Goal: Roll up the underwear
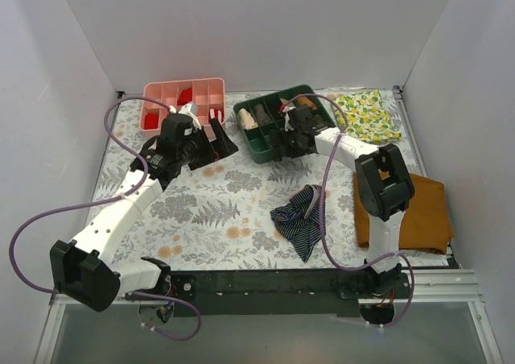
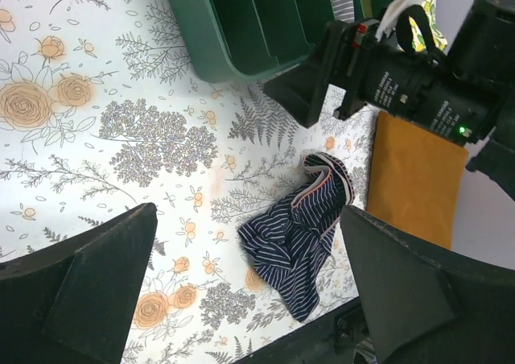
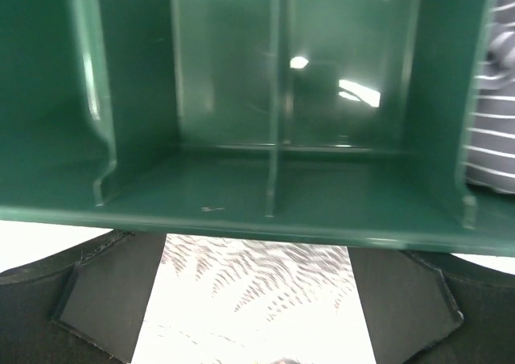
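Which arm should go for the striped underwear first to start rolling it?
Probably the right arm: the underwear lies crumpled nearer its base and open jaws; the left arm sits farther off.

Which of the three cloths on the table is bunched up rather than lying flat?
The dark navy striped underwear, crumpled near the front; the plain mustard-brown cloth and yellow lemon-print cloth lie flat at the right.
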